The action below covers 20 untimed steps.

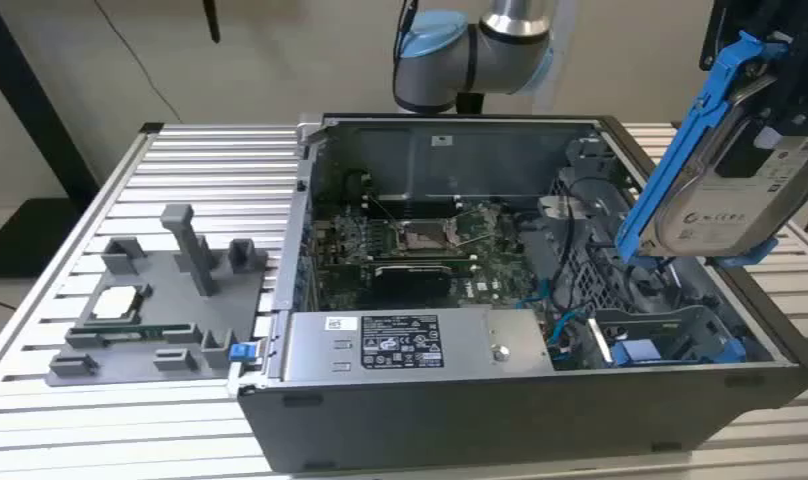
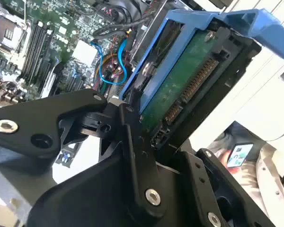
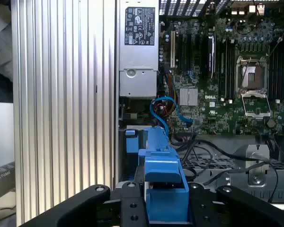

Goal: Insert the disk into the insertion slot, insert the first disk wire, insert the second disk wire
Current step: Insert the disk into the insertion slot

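Observation:
My gripper (image 1: 775, 118) is shut on the disk (image 1: 740, 190), a silver-grey drive with a white label in a bright blue carrier (image 1: 684, 140). It hangs nearly upright, tilted, above the open computer case's side at the exterior view's right. The second wrist view shows the disk's green circuit-board underside (image 2: 189, 80) and connector edge between the black gripper (image 2: 149, 135) links. In the first wrist view the blue carrier (image 3: 163, 184) sits between the gripper's arms. The insertion slot (image 1: 660, 335) is in the grey drive cage (image 3: 132, 146) below the disk, at the case's near corner.
The open case (image 1: 511, 410) lies on a slatted aluminium table (image 1: 137, 420). Inside are the motherboard (image 1: 424, 235), a boxy power supply (image 1: 404, 345) and loose blue cables (image 3: 163, 111). A grey fixture tray (image 1: 151, 330) stands at the exterior view's left. A person's hand (image 2: 239, 153) shows beyond the table.

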### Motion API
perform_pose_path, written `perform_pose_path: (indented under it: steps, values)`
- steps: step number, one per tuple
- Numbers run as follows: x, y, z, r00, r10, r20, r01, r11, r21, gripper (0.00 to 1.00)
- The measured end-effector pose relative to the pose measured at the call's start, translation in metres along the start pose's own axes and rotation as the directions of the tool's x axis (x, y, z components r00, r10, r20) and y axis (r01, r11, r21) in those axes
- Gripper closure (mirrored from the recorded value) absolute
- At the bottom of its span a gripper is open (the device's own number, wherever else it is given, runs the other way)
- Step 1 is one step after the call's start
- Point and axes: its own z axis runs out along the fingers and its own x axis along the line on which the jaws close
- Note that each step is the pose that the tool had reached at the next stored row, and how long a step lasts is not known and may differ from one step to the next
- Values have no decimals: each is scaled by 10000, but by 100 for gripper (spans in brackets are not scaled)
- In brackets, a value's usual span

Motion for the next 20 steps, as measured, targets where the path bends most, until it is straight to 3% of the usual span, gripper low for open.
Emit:
perform_pose_path:
  steps: [12, 20]
  values:
    - [0, 0, 6, 10000, 0, -1, 0, 10000, 0, 100]
    - [12, -16, 91, 10000, 0, 0, 0, 10000, 0, 100]
